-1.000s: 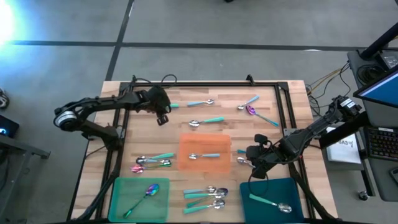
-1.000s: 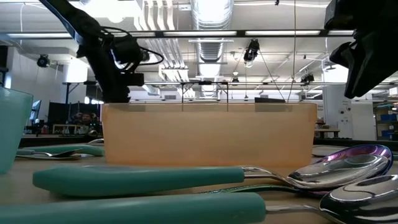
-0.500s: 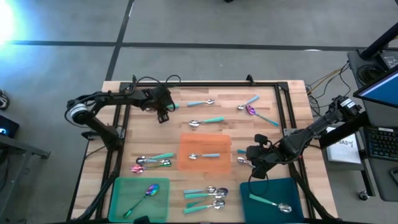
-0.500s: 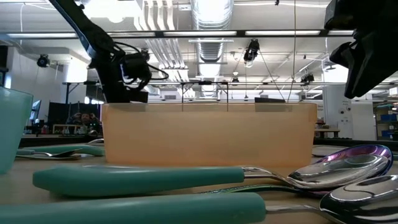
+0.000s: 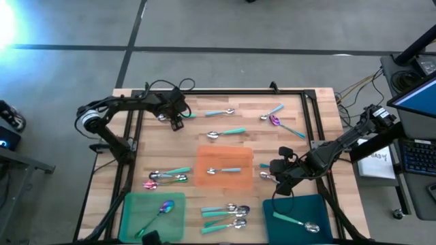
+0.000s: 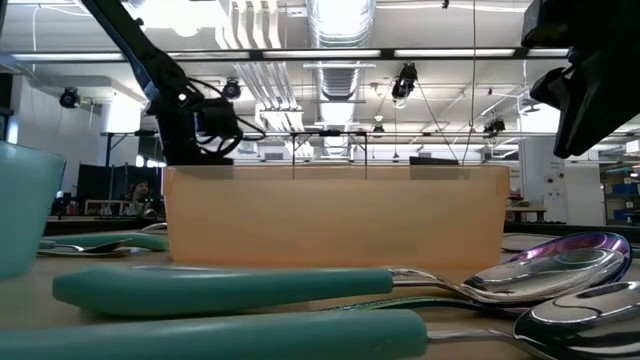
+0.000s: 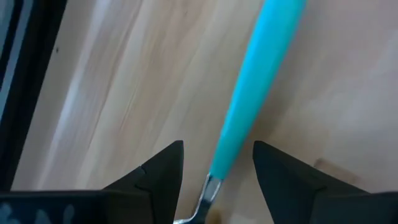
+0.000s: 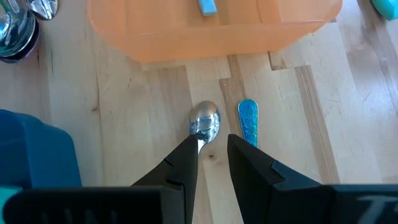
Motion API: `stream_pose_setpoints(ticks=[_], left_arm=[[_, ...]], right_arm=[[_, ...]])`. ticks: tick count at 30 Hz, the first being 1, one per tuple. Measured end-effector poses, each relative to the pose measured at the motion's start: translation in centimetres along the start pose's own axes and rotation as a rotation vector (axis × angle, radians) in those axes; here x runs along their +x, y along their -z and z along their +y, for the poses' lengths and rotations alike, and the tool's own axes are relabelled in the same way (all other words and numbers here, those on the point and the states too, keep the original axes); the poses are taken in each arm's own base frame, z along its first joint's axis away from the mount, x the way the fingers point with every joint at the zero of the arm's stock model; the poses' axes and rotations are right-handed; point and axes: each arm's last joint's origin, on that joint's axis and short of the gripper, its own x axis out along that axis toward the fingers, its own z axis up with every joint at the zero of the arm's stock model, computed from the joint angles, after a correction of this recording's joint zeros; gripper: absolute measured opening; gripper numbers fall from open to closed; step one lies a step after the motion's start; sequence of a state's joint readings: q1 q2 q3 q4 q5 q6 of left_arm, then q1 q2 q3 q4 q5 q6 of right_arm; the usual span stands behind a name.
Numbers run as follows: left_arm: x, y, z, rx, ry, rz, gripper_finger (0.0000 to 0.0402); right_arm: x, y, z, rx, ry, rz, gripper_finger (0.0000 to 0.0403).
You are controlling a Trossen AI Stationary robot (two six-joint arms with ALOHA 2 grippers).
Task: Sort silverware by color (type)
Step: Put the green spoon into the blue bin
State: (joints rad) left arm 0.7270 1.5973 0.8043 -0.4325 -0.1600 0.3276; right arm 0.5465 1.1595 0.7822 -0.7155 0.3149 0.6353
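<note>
On the left, the left pincer [image 5: 176,120] hovers low at the far-left part of the table [image 5: 306,109], its fingers [image 7: 158,174] spread wide on either side of a teal-handled spoon [image 7: 252,99] that lies flat on the wood; nothing is gripped yet. The risk here, as I judge it, is that the slim handle sits a little off the middle of the gap and runs at a slant, so closing could push it sideways or pinch only the thin metal neck, letting the spoon swing or slip on lifting. Further right, the orange tray [image 5: 224,170] in the middle holds a single spoon, with the green tray [image 5: 133,204] and the teal tray [image 5: 320,204] at the near edge each holding one as well; loose spoons lie scattered around, including a bunch between the two near trays, so a careless sweep could scatter them. On the right, the right pincer [image 5: 275,175] hangs still above the table beside the orange tray, its fingers [image 8: 177,168] close together above a silver-bowled spoon [image 8: 205,119], not gripping it, with a blue handle [image 8: 248,121] just beside. That neighbour could be dragged along, and a grip too near the bowl may let the spoon pivot.
</note>
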Motion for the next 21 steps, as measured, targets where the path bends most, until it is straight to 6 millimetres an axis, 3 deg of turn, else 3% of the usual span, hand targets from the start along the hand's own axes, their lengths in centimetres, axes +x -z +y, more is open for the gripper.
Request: stream_pose_setpoints(ticks=[8,12,21], left_arm=[[1.4,0.2,-0.1,0.003,0.004,0.055,0.0177],[1.3,0.2,-0.1,0.001,0.008,0.056,0.0157],[1.3,0.4,-0.3,-0.083,0.03,0.071,0.0021]], right_arm=[[0.0,0.0,0.0,0.0,0.0,0.0,0.0079],[0.0,0.0,0.0,0.0,-0.001,-0.001,0.0079],[0.0,0.0,0.0,0.0,-0.001,-0.001,0.0079]])
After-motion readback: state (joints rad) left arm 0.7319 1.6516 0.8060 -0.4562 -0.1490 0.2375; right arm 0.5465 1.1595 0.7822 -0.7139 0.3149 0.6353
